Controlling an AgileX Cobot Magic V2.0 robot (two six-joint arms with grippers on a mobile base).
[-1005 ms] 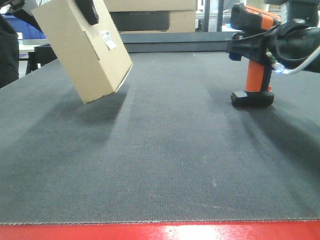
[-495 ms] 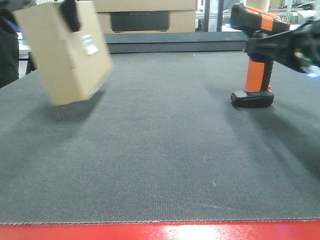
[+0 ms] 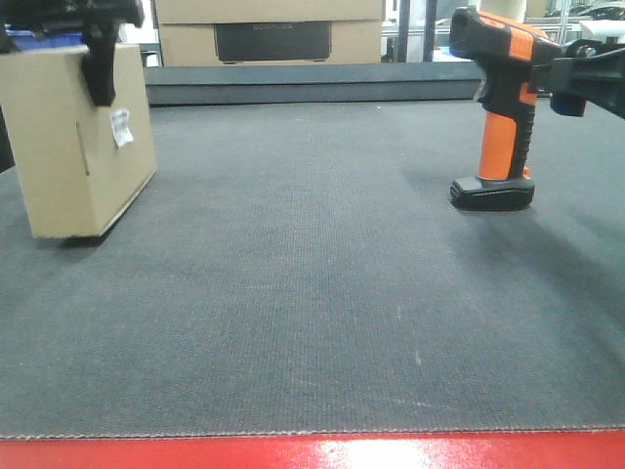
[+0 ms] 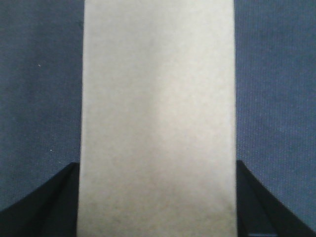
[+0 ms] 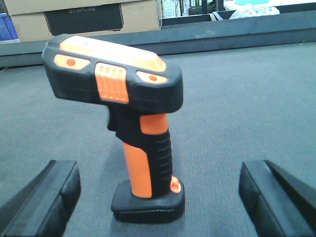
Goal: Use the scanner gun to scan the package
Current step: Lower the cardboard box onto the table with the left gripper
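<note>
While the scanner (image 3: 500, 117) is standing upright on its base at the right of the front view, the right claw (image 5: 158, 197) is facing it released, jaws spread wide to either side of the handle without touching. Its long axis is running nearly level, so that arm is nearer. At far left the left claw (image 4: 158, 202) is clenching the package (image 3: 78, 142), label facing right, bottom at the bench (image 3: 312, 322).

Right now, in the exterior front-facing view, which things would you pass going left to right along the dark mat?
package, held at its top by the left gripper → bare mat → scanner gun → right gripper
</note>
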